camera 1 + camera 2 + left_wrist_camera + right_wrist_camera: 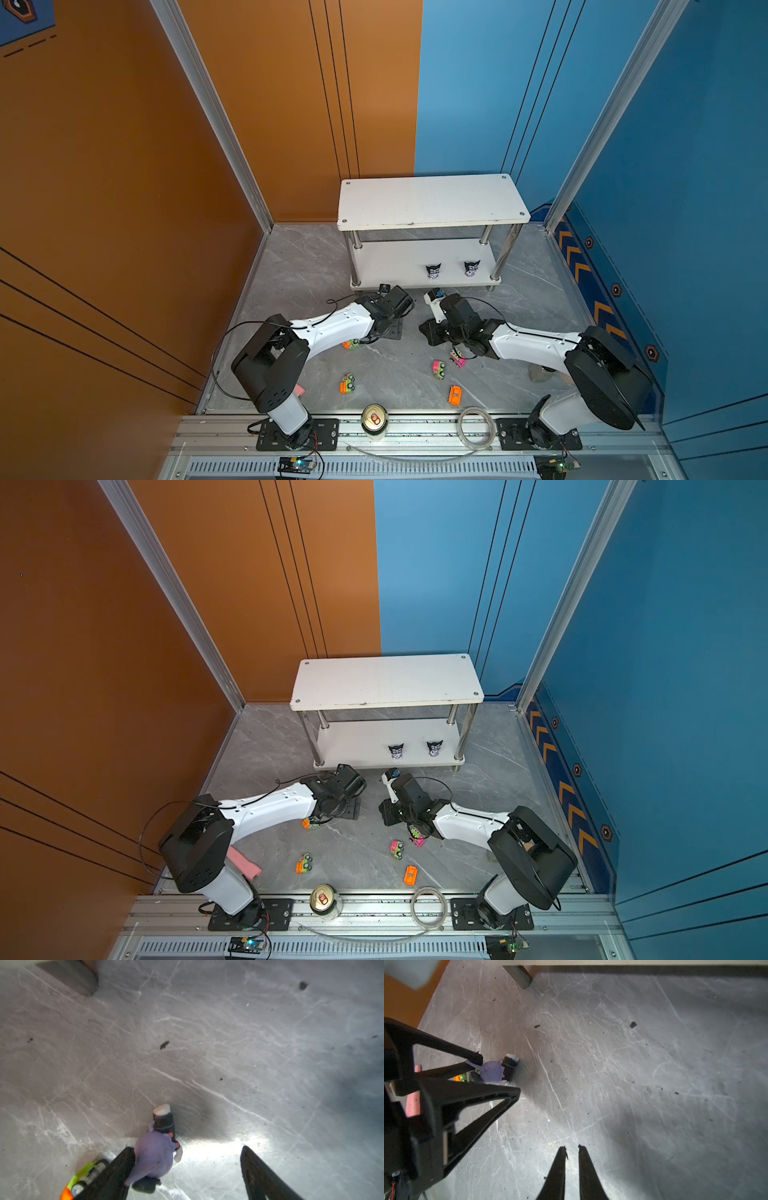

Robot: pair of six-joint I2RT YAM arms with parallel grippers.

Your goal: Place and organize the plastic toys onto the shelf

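Fallen figurine (153, 1157) in front of the shelf (432, 203), not grabbed yet
Left end effector (187, 1148) wide open; the figurine lies against one finger (116, 1167), so closing could flick it away or bump the car (87, 1172) beside it. Right end effector (572, 1147) slightly open, empty.

Two figurines (433, 271) upright on shelf (390, 262), cars (438, 369) scattered

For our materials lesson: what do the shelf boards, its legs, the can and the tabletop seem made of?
Shelf: matte white board, probably laminated wood; dull, flat, screwed corners.
Legs: polished metal; mirror-bright tubes.
Can: metal; shiny gold top with pull tab.
Tabletop: glossy grey veined surface; marble or a print, unclear.
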